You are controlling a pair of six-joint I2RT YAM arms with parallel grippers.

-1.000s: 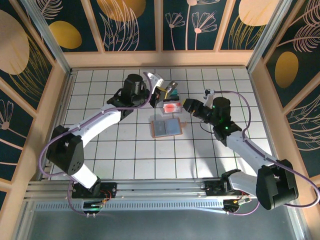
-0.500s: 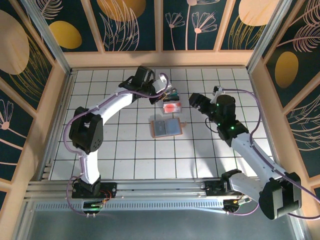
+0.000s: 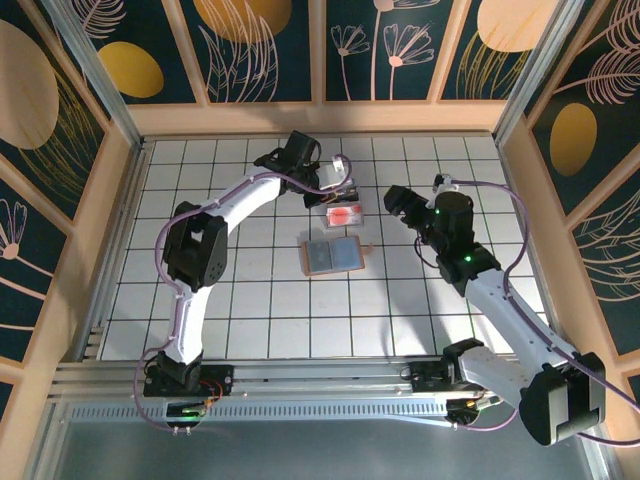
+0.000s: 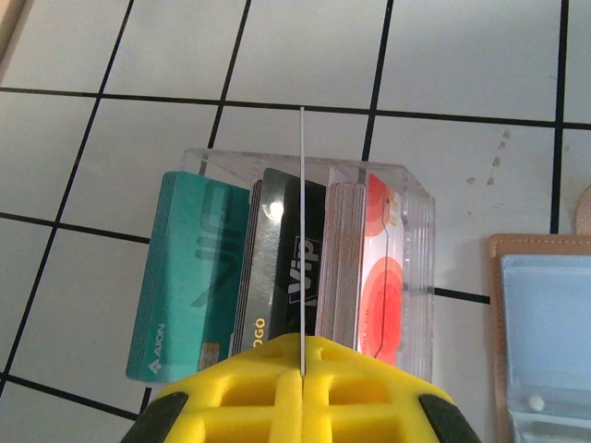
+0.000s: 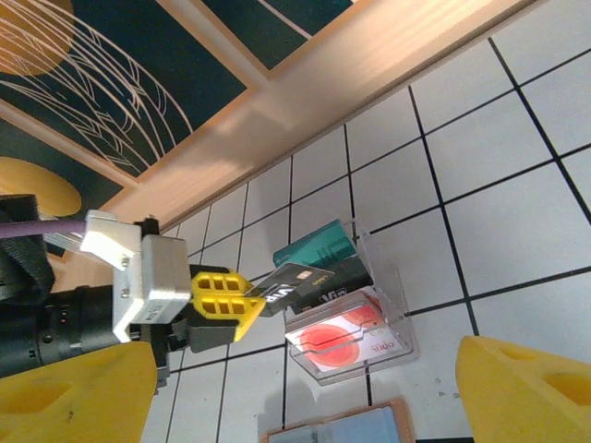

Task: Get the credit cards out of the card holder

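While the left end effector (image 4: 302, 349) presses its yellow fingers together on a thin dark plastic credit card (image 5: 294, 277), that card hangs on edge over a clear plastic tray (image 4: 417, 240) towards the far side of the white tiled table (image 3: 250, 290); whether it touches the tray's contents cannot be told. Standing in the tray are teal credit cards (image 4: 185, 268), a black card (image 4: 286, 249) and white-and-pink cards (image 4: 383, 277) with red spots. Just beside the tray, nearer the arms, the tan-brown folding card holder (image 3: 333, 255) lies open and flat, blue-grey inner face up. The right end effector (image 3: 398, 202) hovers near the tray's right side, fingers wide apart, holding nothing.
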